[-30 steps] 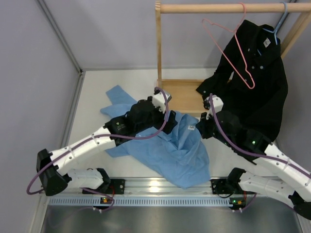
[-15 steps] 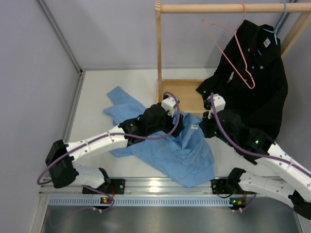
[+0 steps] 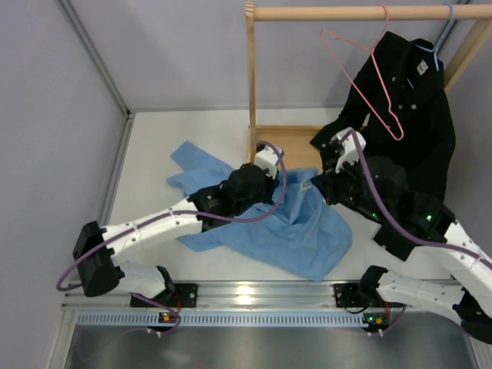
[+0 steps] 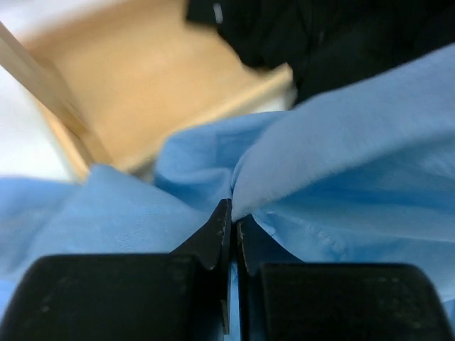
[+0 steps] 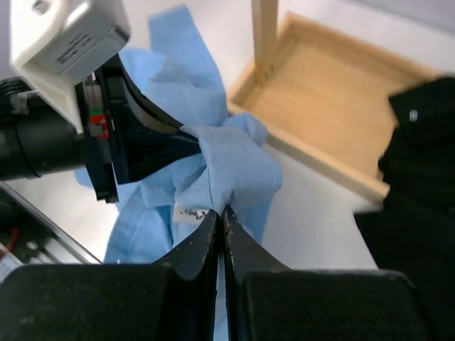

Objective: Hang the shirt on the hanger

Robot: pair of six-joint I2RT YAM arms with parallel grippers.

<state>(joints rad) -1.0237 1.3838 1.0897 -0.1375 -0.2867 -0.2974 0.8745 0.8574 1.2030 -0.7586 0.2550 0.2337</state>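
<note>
I've got L fingers [image 4: 223,226] and R fingers [image 5: 210,226] both clenched on the shirt [image 3: 286,231], bunched mid-desk [image 3: 192,131]; hanger [image 3: 367,77] hangs on the far rail [image 3: 323,13], right side.

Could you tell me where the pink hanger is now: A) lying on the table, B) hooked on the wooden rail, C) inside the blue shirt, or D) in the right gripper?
B: the pink hanger hangs by its hook from the wooden rail, bare.
</note>
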